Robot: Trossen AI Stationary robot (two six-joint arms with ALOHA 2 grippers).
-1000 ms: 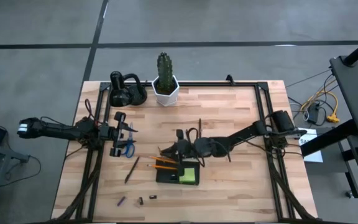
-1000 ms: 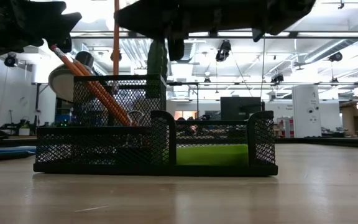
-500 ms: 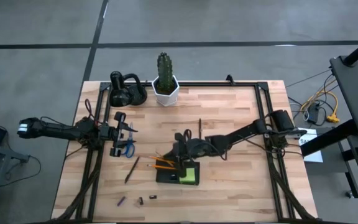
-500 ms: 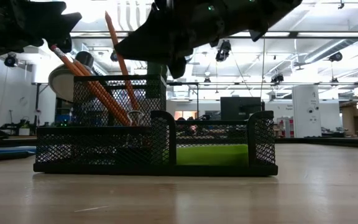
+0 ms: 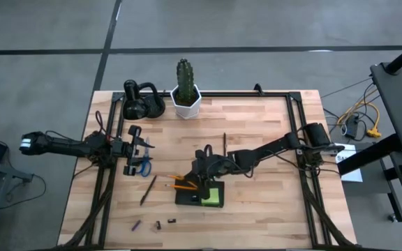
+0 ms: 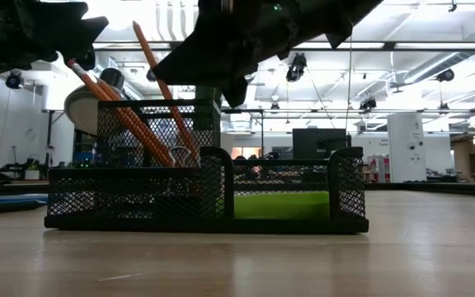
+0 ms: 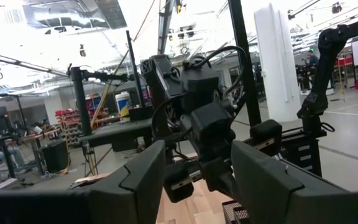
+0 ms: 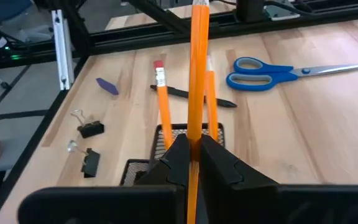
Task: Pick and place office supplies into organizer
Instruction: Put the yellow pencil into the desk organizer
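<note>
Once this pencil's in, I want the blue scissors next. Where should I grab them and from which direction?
Take the scissors from straight above, probably at the narrow neck where the blue handles meet the closed blades. They lie flat on the table, apart from the black pen, so the fingers can straddle that thin part. The right gripper is shut on a pencil; the left gripper is nearer.

No writing, label, brand, number or sign can be read on the worktop's things, but large letters beginning "SA" show on the white sheet on the floor at the right.
</note>
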